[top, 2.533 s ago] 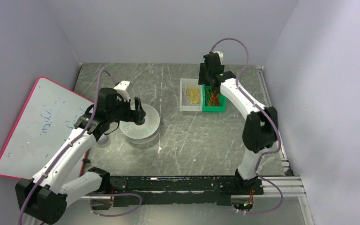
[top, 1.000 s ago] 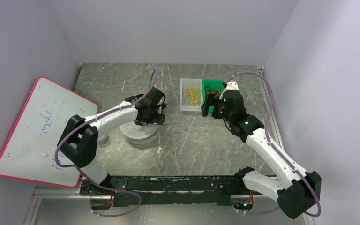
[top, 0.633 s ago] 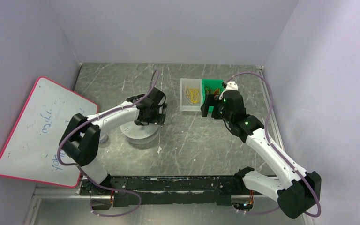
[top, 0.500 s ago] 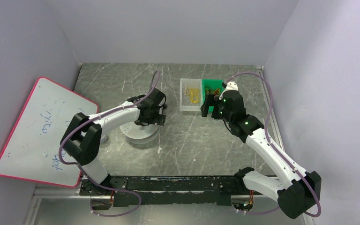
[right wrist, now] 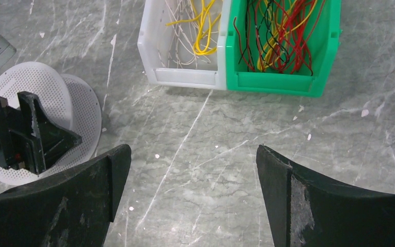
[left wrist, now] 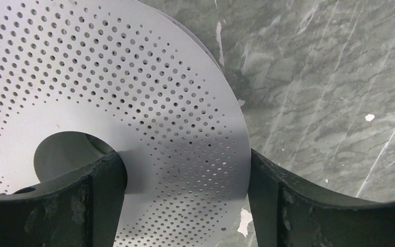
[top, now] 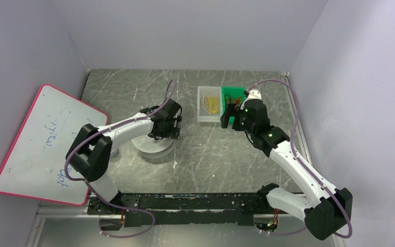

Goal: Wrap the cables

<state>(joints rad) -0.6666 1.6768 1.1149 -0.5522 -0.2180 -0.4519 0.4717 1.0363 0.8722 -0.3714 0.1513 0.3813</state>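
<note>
1. Across the whole floor of the cell runs a grey marbled table (top: 211, 154).
2. Against the left wall a pink-edged whiteboard (top: 36, 139) leans, tilted.
3. Left of centre, a white perforated spool (left wrist: 133, 92) lies flat on the table with no cable on it.
4. At the far middle, a white bin (right wrist: 180, 76) and a green bin (right wrist: 272, 82) stand touching side by side.
5. Over the spool's right part, the left gripper (left wrist: 185, 200) is spread wide. One finger is by the centre hole and the other is just outside the rim.
6. Near the bins, above bare table, the right gripper (right wrist: 193, 190) hangs with its jaws apart and holds nothing.
7. The cables lie loose in the bins: yellow wires (right wrist: 203, 31) in the white one, and a red, black and yellow tangle (right wrist: 283, 31) in the green one.
</note>
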